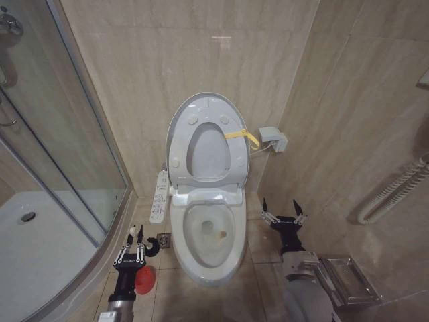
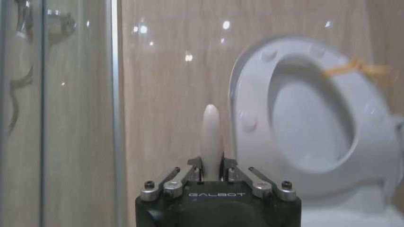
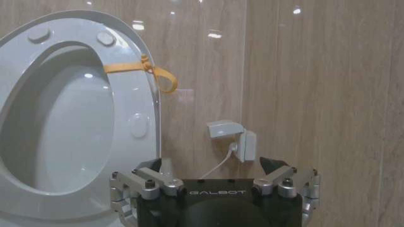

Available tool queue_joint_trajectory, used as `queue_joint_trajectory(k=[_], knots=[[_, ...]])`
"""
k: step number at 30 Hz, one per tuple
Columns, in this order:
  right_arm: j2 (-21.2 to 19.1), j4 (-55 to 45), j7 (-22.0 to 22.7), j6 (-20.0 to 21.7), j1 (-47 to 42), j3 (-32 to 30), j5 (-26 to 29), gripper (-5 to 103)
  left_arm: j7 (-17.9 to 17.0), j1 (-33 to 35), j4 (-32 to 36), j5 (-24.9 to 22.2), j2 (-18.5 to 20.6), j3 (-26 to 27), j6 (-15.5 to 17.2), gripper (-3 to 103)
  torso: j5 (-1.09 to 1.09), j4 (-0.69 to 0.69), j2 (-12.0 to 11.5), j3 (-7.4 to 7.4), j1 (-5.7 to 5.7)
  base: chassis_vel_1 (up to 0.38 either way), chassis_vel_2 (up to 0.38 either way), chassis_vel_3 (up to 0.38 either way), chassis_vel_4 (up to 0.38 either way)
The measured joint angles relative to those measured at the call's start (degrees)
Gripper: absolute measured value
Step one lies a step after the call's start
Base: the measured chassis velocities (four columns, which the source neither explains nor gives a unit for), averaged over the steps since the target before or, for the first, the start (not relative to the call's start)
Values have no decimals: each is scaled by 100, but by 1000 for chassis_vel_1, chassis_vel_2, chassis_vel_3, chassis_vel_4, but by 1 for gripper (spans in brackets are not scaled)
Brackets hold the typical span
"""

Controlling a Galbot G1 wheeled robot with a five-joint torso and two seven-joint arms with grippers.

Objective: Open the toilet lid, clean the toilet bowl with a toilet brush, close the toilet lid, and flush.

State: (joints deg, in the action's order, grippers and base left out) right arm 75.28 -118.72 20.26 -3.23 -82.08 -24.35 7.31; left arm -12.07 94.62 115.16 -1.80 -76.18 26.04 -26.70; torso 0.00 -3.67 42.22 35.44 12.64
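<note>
At lower left, the left gripper (image 1: 136, 236) clamps the toilet brush (image 2: 211, 137); toilet lid (image 1: 201, 111) raised; the right gripper (image 1: 282, 207) spreads wide at lower right.

Glass shower door (image 1: 60, 134) fills the left; white shower tray (image 1: 40, 248) lower left. Wall socket (image 1: 273, 139) centre-right, metal rack (image 1: 345, 278) lower right, hose (image 1: 395, 191) right.

Both hands, left hand (image 1: 133, 243) and right hand (image 1: 282, 210), are chunky black blocks with white GALBOT lettering, silver metal finger linkages held by dark screws, black pointed fingertips on the right one, and grey rounded arm casings behind them.
</note>
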Motion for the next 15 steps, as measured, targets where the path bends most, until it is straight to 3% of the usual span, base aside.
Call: queue_joint_trajectory(k=[2,10,13,15], knots=[[0,0,1,0,0,0,0,100,-10,214,471,76,32,-59,71,20,-1,1,0,0,0,0,0,0,0],[0,0,1,0,0,0,0,100,-1,338,1166,86,156,-159,214,20,0,1,0,0,0,0,0,0,0],[0,0,1,0,0,0,0,100,193,164,1384,-239,365,-331,316,20,-1,1,0,0,0,0,0,0,0],[0,0,1,0,0,0,0,100,509,-116,1366,-595,679,-530,322,20,0,0,0,0,0,0,0,0,0]])
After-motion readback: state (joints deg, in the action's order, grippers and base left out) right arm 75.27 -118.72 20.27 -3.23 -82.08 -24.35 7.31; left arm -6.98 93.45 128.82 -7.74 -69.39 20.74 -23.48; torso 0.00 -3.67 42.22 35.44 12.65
